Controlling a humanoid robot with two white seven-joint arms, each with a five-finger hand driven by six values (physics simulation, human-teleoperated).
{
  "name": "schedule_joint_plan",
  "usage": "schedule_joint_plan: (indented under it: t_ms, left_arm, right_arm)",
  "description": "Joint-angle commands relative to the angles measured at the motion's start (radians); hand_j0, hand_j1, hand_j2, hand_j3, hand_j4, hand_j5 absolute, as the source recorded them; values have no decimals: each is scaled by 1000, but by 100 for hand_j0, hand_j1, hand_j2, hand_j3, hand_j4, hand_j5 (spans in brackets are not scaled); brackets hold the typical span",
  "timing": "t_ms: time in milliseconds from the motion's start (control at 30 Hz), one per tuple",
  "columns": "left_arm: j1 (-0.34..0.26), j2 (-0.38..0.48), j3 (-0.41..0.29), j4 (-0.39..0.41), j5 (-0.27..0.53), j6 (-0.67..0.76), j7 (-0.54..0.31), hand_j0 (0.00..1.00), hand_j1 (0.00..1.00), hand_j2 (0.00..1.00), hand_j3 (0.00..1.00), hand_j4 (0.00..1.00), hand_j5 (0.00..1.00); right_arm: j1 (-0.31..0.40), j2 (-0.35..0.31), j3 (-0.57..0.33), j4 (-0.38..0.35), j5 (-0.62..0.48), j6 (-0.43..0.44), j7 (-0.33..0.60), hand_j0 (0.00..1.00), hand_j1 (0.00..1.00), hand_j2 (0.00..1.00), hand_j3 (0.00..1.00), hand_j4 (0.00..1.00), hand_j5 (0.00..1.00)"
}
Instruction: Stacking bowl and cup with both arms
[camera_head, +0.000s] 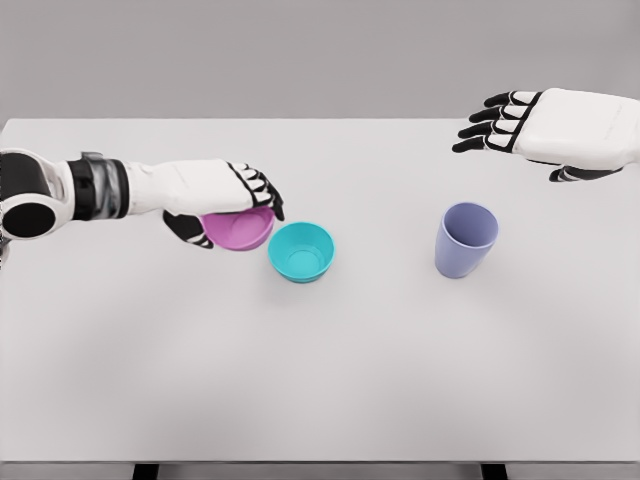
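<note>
Take the teal bowl (301, 251) as your landmark; it stands upright near the middle of the white table (320, 380). Your left hand (228, 205) is just to the left of it and has its fingers curled over the far rim of the pink bowl (240, 228), with the thumb under the near side, so this bowl is gripped. The pink bowl is almost touching the teal bowl's left rim; I cannot tell if it is lifted or resting on the table.

The lilac cup (465, 239) stands upright well to the right of the teal bowl, mouth upward. Your right hand (530, 125) hovers beyond the cup and further right, fingers spread and holding nothing.

For the coming move, I judge that the pink bowl must travel only a short way rightward to sit over the teal bowl. The cup lies toward you and slightly left of the right hand, which is clearly the nearer hand for it.
</note>
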Motion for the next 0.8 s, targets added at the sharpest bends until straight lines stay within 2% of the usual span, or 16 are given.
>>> schedule_joint_plan:
  t_ms: [0, 433, 633, 767]
  left_arm:
    - [0, -22, 1, -3, -2, -9, 1, 61, 61, 61, 61, 61, 61]
    - [-8, -102, -12, 0, -6, -9, 1, 61, 61, 61, 61, 61, 61]
    - [-5, -132, -16, 7, -35, -9, 1, 62, 62, 62, 62, 62, 62]
    - [-6, -157, -33, 35, -43, -9, 1, 62, 62, 62, 62, 62, 62]
  right_arm:
    - [0, -1, 0, 0, -4, 3, 0, 100, 100, 100, 100, 100, 100]
    - [0, 0, 0, 0, -4, 3, 0, 100, 100, 100, 100, 100, 100]
    - [0, 0, 0, 0, -4, 3, 0, 100, 100, 100, 100, 100, 100]
    - [0, 0, 0, 2, -4, 3, 0, 100, 100, 100, 100, 100, 100]
